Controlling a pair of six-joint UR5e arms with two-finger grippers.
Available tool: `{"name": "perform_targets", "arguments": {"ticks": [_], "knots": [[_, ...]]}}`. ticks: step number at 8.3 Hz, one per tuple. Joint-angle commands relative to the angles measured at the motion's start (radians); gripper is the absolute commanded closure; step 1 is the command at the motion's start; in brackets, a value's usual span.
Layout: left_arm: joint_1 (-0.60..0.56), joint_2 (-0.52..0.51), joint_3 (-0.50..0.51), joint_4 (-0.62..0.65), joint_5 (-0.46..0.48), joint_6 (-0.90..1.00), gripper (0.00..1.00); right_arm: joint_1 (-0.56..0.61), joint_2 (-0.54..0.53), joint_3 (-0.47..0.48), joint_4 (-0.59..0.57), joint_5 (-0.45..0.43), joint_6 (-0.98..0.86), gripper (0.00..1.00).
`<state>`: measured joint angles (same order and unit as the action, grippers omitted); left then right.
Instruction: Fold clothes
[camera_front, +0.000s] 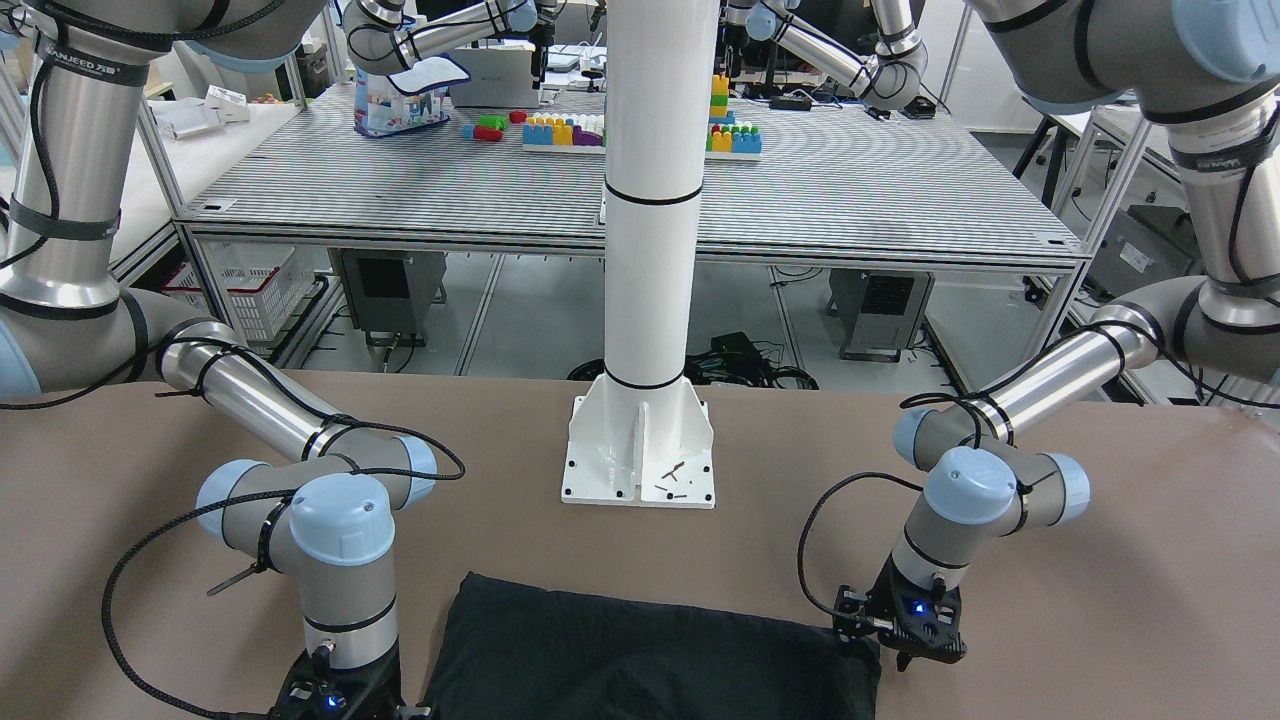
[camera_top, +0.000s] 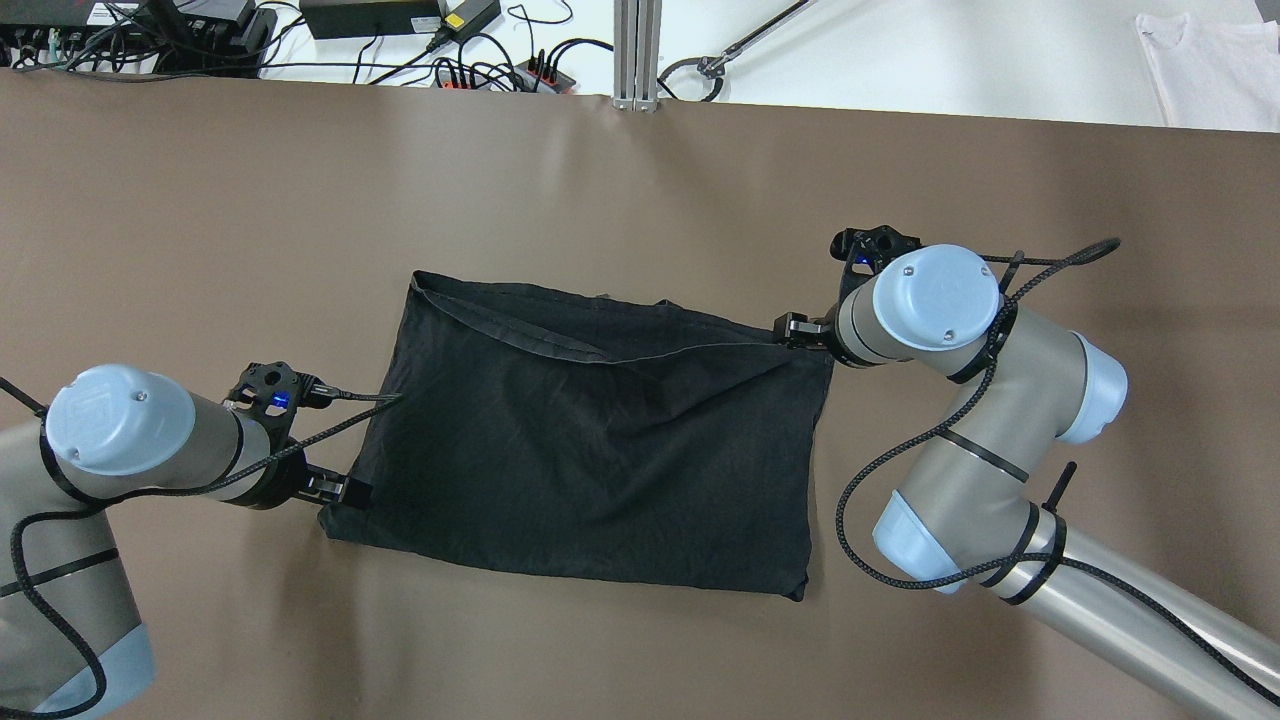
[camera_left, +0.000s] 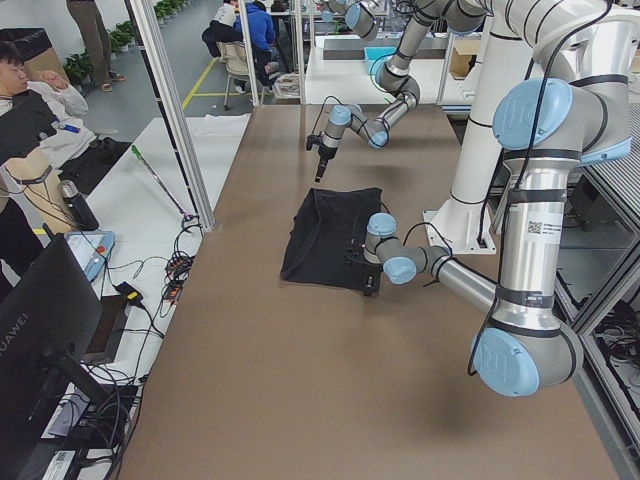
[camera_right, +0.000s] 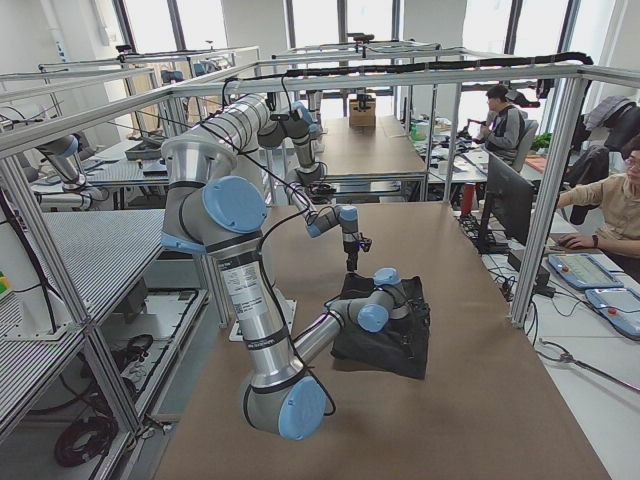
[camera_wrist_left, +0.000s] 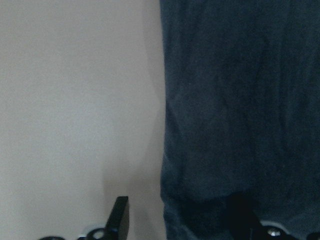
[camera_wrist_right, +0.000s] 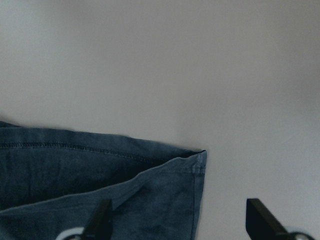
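The clothes (camera_top: 590, 450) are one black garment lying flat on the brown table, with a hemmed flap folded over along its far edge. My left gripper (camera_top: 335, 490) is at the garment's near left corner. In the left wrist view it stands open across the cloth's (camera_wrist_left: 240, 100) side edge, one finger on bare table and the other over the fabric. My right gripper (camera_top: 795, 328) is at the far right corner. The right wrist view shows it open, with the hemmed corner (camera_wrist_right: 190, 165) lying between its fingers.
The white pole's base plate (camera_front: 640, 450) stands behind the garment on the robot's side. Cables and power bricks (camera_top: 400, 20) lie beyond the table's far edge. People sit at desks (camera_left: 40, 120) past the table in both side views.
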<state>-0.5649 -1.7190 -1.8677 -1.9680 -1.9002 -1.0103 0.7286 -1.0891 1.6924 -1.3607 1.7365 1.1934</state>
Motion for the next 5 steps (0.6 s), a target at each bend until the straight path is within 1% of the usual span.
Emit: {"name": "perform_targets", "arguments": {"ticks": [1, 2, 4, 5], "knots": [[0.008, -0.005, 0.024, -0.008, 0.012, -0.001, 0.35, -0.001, 0.0, 0.0, 0.0, 0.0, 0.002, 0.06], [0.008, -0.008, 0.021, -0.008, 0.012, -0.005, 0.49, -0.001, 0.0, 0.0, 0.0, 0.0, 0.0, 0.06], [0.008, -0.013, 0.01, -0.009, 0.01, -0.051, 0.97, -0.001, -0.003, 0.001, 0.0, 0.0, 0.002, 0.06], [0.008, -0.013, 0.012, -0.017, 0.013, -0.066, 1.0, -0.009, -0.003, 0.001, 0.002, 0.0, 0.003, 0.06]]}}
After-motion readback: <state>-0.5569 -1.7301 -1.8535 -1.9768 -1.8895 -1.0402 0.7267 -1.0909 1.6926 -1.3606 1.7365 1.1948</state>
